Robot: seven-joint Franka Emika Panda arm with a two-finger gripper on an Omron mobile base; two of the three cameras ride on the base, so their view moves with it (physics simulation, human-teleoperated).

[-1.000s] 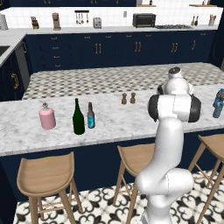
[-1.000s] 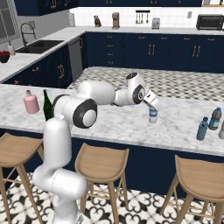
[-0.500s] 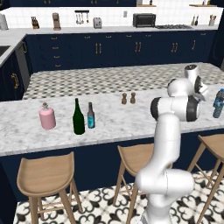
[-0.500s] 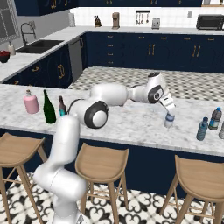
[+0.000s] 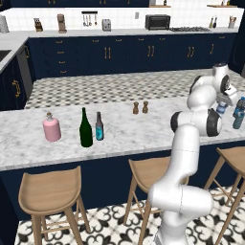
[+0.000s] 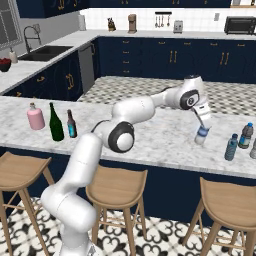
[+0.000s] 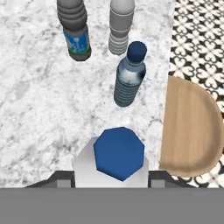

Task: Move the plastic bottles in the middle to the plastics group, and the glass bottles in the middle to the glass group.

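Observation:
My gripper (image 6: 202, 124) is shut on a clear plastic bottle (image 6: 201, 135) with a blue cap (image 7: 119, 153), upright and low over the right part of the marble counter (image 6: 155, 137). It also appears as the gripper (image 5: 224, 102) over the bottle (image 5: 221, 109). Just beyond stand a blue plastic bottle (image 7: 129, 78), a blue-capped bottle with a blue label (image 7: 75, 30) and a pale grey bottle (image 7: 120, 26). Far left stand the pink bottle (image 5: 51, 128), the green wine bottle (image 5: 85, 128) and a small dark glass bottle with a blue label (image 5: 99, 127).
Two small brown shakers (image 5: 140, 107) stand mid-counter at the back. The counter's front edge runs close to the held bottle, with wooden stools (image 7: 192, 127) below it. The right-end bottles (image 6: 238, 142) stand close together.
The arm has swung right along the counter with the clear bottle in its grip, and now holds it close to the bottles at the right end. Nothing else moved.

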